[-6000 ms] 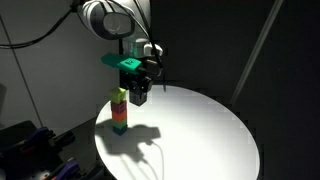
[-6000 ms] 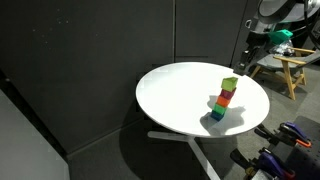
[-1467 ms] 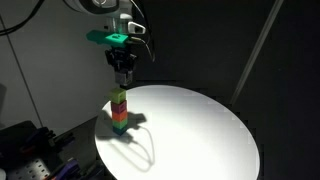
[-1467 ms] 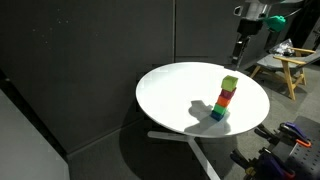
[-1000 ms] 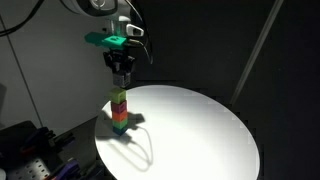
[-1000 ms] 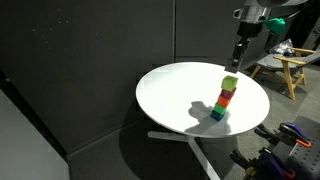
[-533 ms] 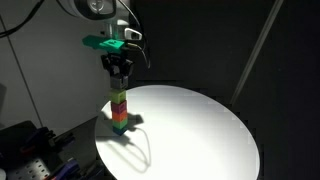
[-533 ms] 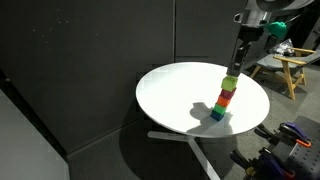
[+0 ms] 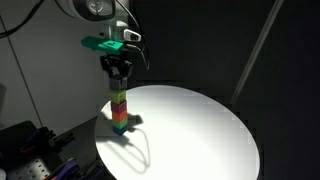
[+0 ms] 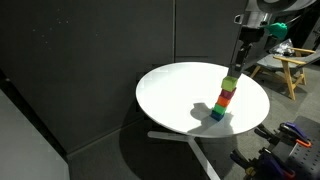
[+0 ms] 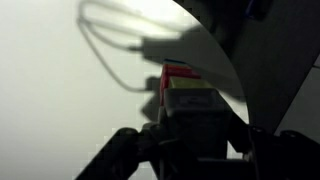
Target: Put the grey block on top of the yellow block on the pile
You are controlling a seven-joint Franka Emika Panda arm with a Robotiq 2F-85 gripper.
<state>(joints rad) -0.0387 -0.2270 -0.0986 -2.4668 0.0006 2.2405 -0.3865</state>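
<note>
The pile [image 9: 120, 112] stands near the edge of the round white table [image 9: 200, 135], with the yellow block [image 9: 120, 97] on top. It shows in both exterior views [image 10: 224, 100], with the yellow block [image 10: 230, 82] uppermost. My gripper [image 9: 118, 80] hangs straight above the pile, shut on the grey block [image 11: 195, 118]. In the wrist view the block looks dark between the jaws [image 11: 195, 150]. The pile's coloured top [image 11: 182, 74] shows just beyond it. The grey block touches the yellow block.
The table [image 10: 180, 95] stands before dark wall panels. A wooden chair [image 10: 290, 68] stands beyond the table. Dark equipment [image 9: 30, 150] sits low beside the table's edge. The arm's shadow falls on the tabletop near the pile.
My gripper has shifted slightly sideways and risen a little over the pile with the grey block in it. The pile has not moved.
</note>
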